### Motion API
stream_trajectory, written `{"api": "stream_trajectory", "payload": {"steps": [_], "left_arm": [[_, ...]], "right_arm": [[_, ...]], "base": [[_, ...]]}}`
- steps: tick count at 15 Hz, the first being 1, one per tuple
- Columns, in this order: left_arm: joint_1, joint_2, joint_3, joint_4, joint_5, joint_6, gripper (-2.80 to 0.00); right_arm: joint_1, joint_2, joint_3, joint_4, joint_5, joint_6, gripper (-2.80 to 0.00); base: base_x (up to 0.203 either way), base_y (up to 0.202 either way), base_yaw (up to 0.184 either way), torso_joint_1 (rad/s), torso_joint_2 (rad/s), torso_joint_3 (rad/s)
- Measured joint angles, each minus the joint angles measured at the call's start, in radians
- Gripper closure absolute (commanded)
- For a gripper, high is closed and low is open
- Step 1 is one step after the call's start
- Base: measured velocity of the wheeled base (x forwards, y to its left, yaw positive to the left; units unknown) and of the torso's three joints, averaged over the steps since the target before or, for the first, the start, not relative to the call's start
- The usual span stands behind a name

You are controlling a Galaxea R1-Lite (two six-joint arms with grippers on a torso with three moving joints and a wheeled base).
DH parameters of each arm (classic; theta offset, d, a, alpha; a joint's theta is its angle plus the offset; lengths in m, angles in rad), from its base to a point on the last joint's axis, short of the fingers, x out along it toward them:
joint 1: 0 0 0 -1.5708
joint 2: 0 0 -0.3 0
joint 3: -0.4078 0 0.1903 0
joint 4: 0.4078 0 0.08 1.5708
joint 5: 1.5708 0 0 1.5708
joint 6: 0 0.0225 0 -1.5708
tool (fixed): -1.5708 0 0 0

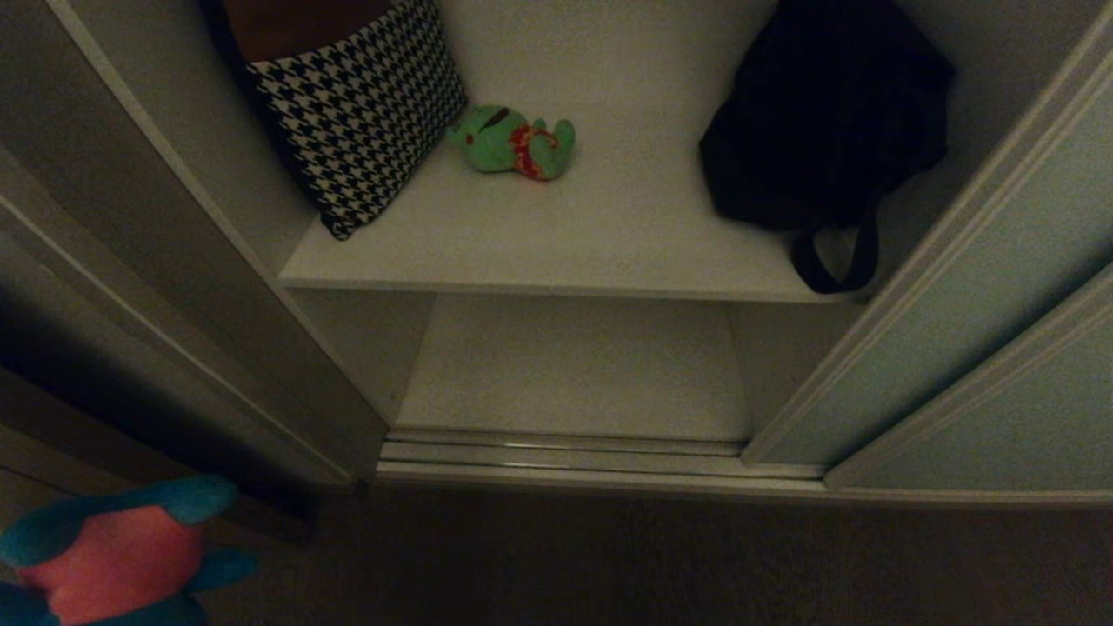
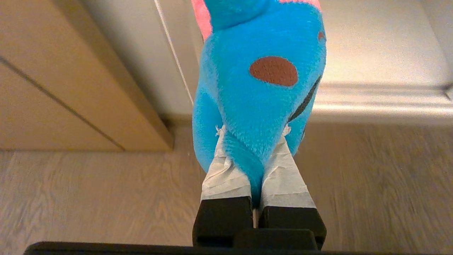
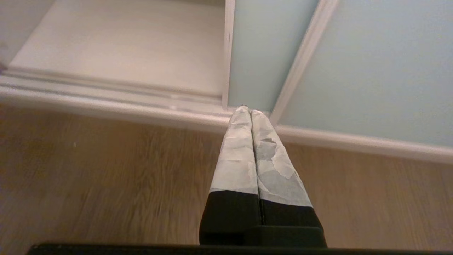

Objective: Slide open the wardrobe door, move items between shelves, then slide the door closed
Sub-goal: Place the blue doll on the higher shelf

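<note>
Left gripper (image 2: 253, 141) clamps the blue plush toy (image 2: 260, 88) above the floor; right gripper (image 3: 250, 111) hangs clenched and empty. Green plush toy (image 1: 513, 142) lies on the upper shelf (image 1: 565, 235).

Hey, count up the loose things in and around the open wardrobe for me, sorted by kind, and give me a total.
Plush toys: 2, the green toy on the upper shelf and the blue toy held in the left gripper.
Cushions: 1, the houndstooth cushion.
Bags: 1, the black bag.
Total: 4
</note>
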Motion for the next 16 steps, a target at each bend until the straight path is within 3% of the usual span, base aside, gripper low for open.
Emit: {"api": "stream_trajectory", "payload": {"steps": [3, 7, 9, 11, 13, 16], "left_arm": [[0.0, 0.0, 0.0, -0.002, 0.0, 0.002, 0.0], [0.0, 0.001, 0.003, -0.001, 0.0, 0.073, 0.0], [0.0, 0.001, 0.0, -0.018, -0.001, 0.07, 0.0], [0.0, 0.003, -0.092, -0.013, -0.029, 0.068, 0.0], [0.0, 0.032, -0.232, 0.018, -0.106, 0.073, 0.0], [-0.003, 0.223, -0.44, 0.009, -0.181, 0.063, 0.0]], "right_arm": [[0.0, 0.0, 0.0, 0.0, 0.0, 0.0, 0.0], [0.0, 0.0, 0.0, 0.0, 0.0, 0.0, 0.0], [0.0, 0.0, 0.0, 0.0, 0.0, 0.0, 0.0], [0.0, 0.0, 0.0, 0.0, 0.0, 0.0, 0.0], [0.0, 0.0, 0.0, 0.0, 0.0, 0.0, 0.0], [0.0, 0.0, 0.0, 0.0, 0.0, 0.0, 0.0]], "base": [[0.088, 0.0, 0.0, 0.003, 0.0, 0.002], [0.0, 0.0, 0.0, 0.0, 0.0, 0.0], [0.0, 0.0, 0.0, 0.0, 0.0, 0.0], [0.0, 0.0, 0.0, 0.0, 0.0, 0.0], [0.0, 0.0, 0.0, 0.0, 0.0, 0.0], [0.0, 0.0, 0.0, 0.0, 0.0, 0.0]]}}
